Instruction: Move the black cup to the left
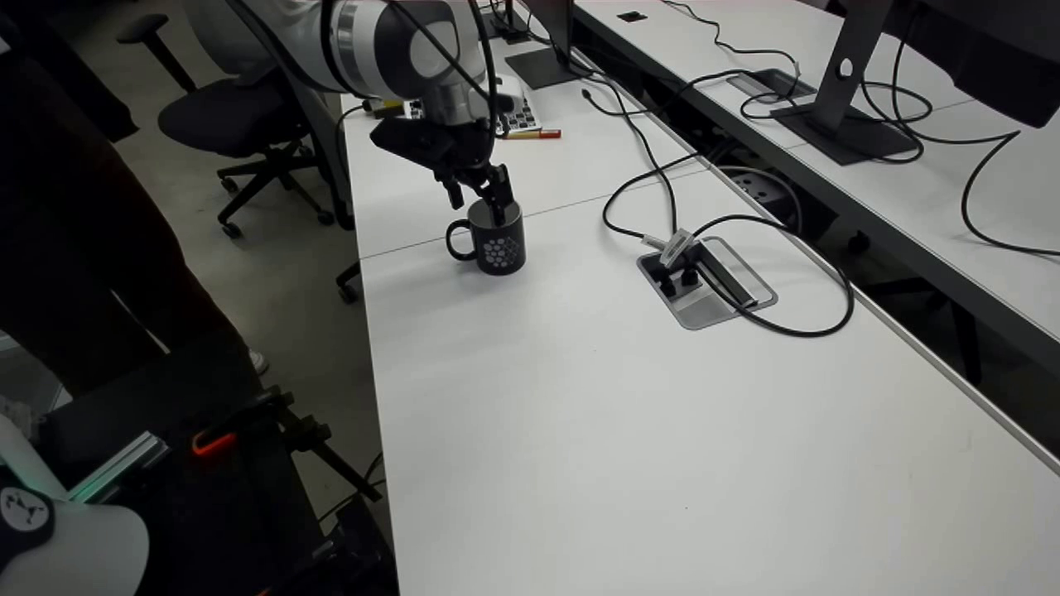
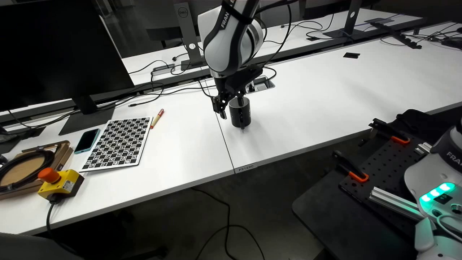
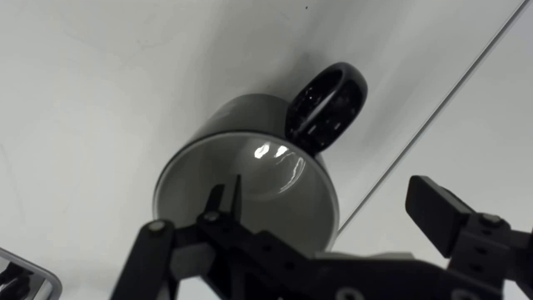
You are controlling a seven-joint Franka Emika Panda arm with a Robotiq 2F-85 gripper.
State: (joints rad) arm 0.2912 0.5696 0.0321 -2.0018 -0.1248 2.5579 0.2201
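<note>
The black cup (image 1: 500, 252) stands upright on the white table, its loop handle towards the table's near edge. It has a pale pattern on its side in an exterior view, and it also shows in the other exterior view (image 2: 235, 117). In the wrist view the cup (image 3: 254, 110) shows its grey inside and dark handle. My gripper (image 1: 478, 213) is open over the cup; it also shows in the wrist view (image 3: 329, 189). One finger reaches into the cup's mouth and the other is outside, past the rim. The wall between them does not look pinched.
A cable box (image 1: 708, 285) with loose black cables sits behind the cup. A checkered board (image 2: 119, 142), a red-and-yellow marker (image 2: 157, 118), a phone (image 2: 87, 141) and a yellow emergency stop (image 2: 61, 184) lie on the table. A monitor (image 2: 61, 54) stands behind them.
</note>
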